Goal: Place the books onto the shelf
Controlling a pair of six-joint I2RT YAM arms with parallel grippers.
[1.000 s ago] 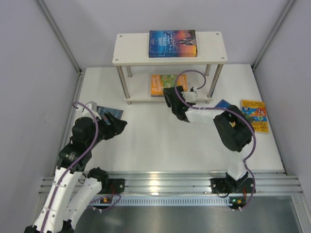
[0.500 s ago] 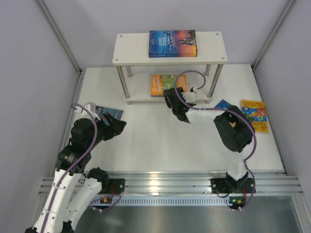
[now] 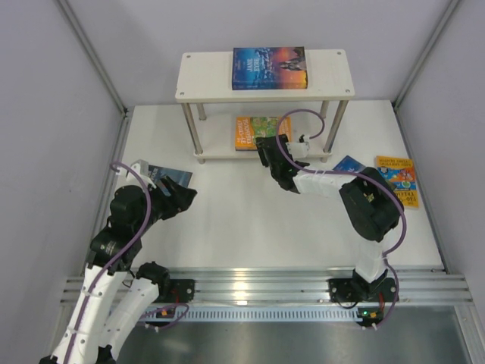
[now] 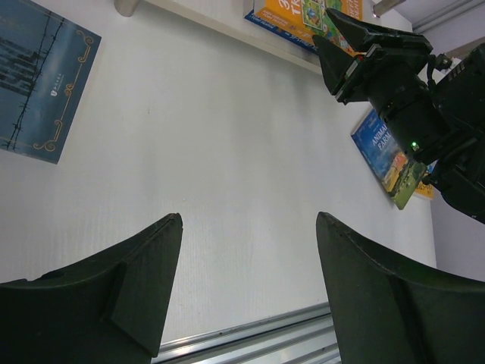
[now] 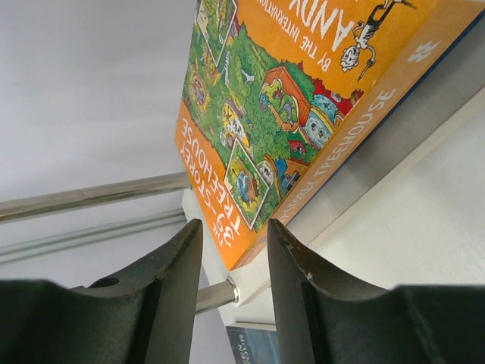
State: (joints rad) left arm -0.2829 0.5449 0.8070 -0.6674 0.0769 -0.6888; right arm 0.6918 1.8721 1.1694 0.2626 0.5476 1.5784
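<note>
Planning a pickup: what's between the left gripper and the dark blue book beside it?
Only bare table between left gripper and dark blue book, in the left wrist view.

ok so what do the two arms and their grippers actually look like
Both the left arm and right arm are white with chunky black joints, a purple cable looping along each. The left gripper and right gripper are matte black with two wedge-shaped fingers.

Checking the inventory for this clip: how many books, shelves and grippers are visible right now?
Thin colourful paperback books: 5
Cream two-tier wooden shelf, silver metal legs: 1
Black two-finger grippers, left and right: 2
Total: 8
</note>
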